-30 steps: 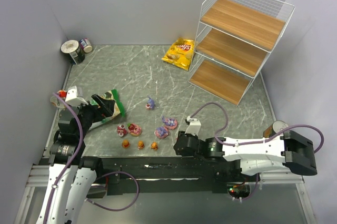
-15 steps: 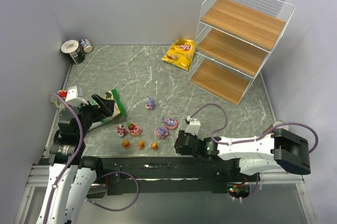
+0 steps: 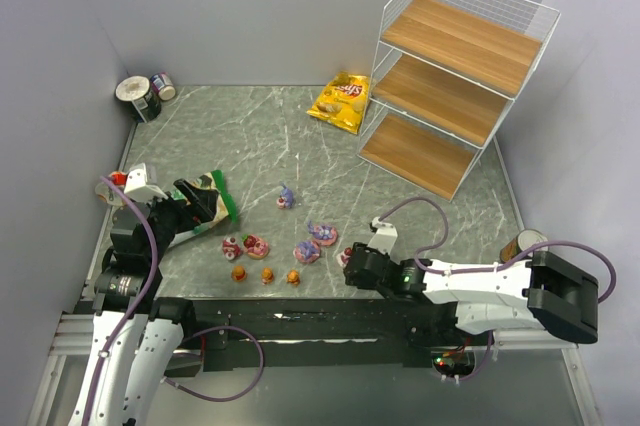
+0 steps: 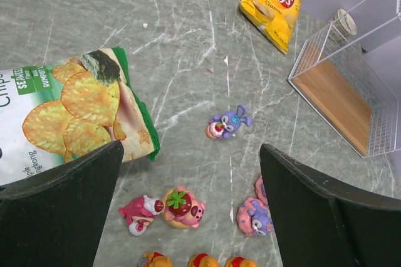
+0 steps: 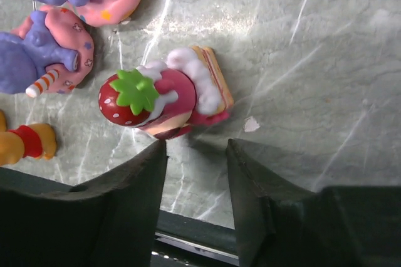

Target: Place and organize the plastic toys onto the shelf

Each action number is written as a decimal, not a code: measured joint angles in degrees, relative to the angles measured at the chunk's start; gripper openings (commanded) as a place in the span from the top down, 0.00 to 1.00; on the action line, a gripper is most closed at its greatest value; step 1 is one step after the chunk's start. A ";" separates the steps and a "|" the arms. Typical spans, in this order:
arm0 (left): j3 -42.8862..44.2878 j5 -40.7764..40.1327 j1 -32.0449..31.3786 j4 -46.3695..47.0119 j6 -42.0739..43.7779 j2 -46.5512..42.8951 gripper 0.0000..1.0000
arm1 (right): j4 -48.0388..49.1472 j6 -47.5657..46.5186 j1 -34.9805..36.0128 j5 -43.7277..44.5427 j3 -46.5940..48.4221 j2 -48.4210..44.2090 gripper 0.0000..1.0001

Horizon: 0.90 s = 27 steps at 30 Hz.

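Back right stands the tall white wire shelf (image 3: 455, 76) with three wooden boards, on the grey-green marbled table (image 3: 300, 146). Over at the left gripper (image 4: 191, 151), fingers spread wide, nothing between them, the green crinkled chip bag (image 4: 75, 110) just beside. Now the right gripper (image 5: 195, 148): down low, fingers a narrow gap apart, gripping nothing. The pink-and-red strawberry plastic toy (image 5: 164, 101) lies on its side just beyond the tips. The other small plastic toys (image 3: 251, 244) cluster near the table's front edge, well apart from the shelf.
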 measured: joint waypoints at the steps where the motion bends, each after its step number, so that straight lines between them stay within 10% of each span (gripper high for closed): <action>1: 0.00 -0.02 0.00 0.00 0.00 0.00 0.04 | -0.04 -0.20 0.00 0.00 0.00 -0.11 0.34; 10: 0.00 0.00 0.00 0.00 0.00 -0.02 0.04 | 0.92 -5.20 0.87 -0.61 0.48 -0.50 0.11; 27: 0.00 -0.02 0.00 0.00 0.00 -0.02 0.04 | 1.36 -17.51 0.11 2.05 3.48 5.27 0.12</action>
